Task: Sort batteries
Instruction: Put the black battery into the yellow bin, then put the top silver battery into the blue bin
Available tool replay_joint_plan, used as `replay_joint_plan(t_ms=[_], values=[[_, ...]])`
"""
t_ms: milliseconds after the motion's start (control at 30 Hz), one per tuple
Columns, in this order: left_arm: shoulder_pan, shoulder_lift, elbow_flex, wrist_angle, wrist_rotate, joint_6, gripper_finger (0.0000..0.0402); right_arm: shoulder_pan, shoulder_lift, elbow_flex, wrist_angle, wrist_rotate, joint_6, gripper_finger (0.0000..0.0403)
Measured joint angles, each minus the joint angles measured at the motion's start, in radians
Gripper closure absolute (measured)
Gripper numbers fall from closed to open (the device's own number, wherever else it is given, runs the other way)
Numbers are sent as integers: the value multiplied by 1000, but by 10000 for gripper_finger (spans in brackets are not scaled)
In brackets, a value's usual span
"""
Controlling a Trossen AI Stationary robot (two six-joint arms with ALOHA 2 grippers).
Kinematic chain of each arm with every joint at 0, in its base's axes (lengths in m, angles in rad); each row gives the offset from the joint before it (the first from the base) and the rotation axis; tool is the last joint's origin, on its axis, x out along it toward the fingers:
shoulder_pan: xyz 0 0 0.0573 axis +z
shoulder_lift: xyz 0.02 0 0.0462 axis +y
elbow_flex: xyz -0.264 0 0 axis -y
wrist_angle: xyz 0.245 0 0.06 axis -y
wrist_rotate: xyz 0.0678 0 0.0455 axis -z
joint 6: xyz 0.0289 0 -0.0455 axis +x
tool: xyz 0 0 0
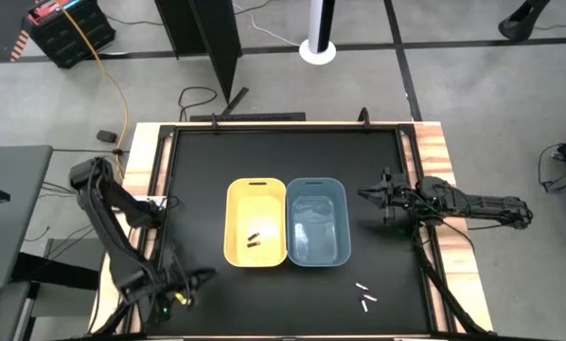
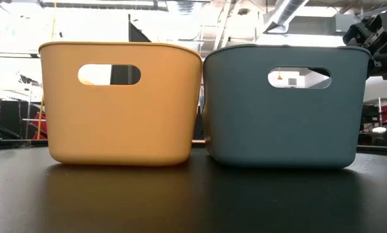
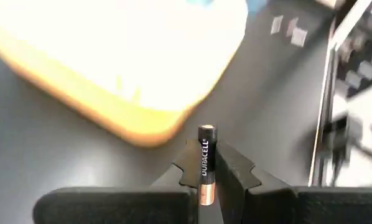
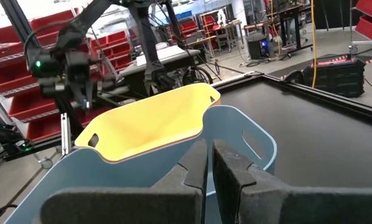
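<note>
Left claw (image 3: 206,177) pinched a dark battery (image 3: 205,163) upright, near the tabletop's (image 1: 198,161) front-left corner, beside the yellow bin (image 1: 256,223). Right claw (image 4: 209,163), fingers pressed together, hovered just right of the blue bin (image 1: 316,222). Two dark batteries (image 1: 255,239) lay in the yellow bin; white batteries (image 1: 364,296) lay loose at front right.

I see two bins (image 1: 256,223) side by side mid-surface (image 1: 198,170); batteries (image 1: 254,240) in left bin, others (image 1: 364,296) near front-right.
</note>
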Motion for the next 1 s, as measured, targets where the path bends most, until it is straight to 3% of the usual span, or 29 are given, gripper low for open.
replay_joint_plan(t_ms=[133, 467, 667, 833, 1000], values=[[97, -67, 1, 20, -91, 177, 384, 0, 0, 0, 0, 0, 0, 360], [390, -84, 1, 181, -38, 573, 373, 0, 0, 0, 4, 0, 36, 360], [450, -82, 1, 186, -19, 629, 291, 19, 0, -3, 21, -34, 61, 355], [464, -82, 1, 187, -32, 672, 211, 78, 0, 25, 45, -80, 78, 329], [455, -82, 1, 186, -134, 667, 186, 165, 15, 106, 59, -80, 68, 276]])
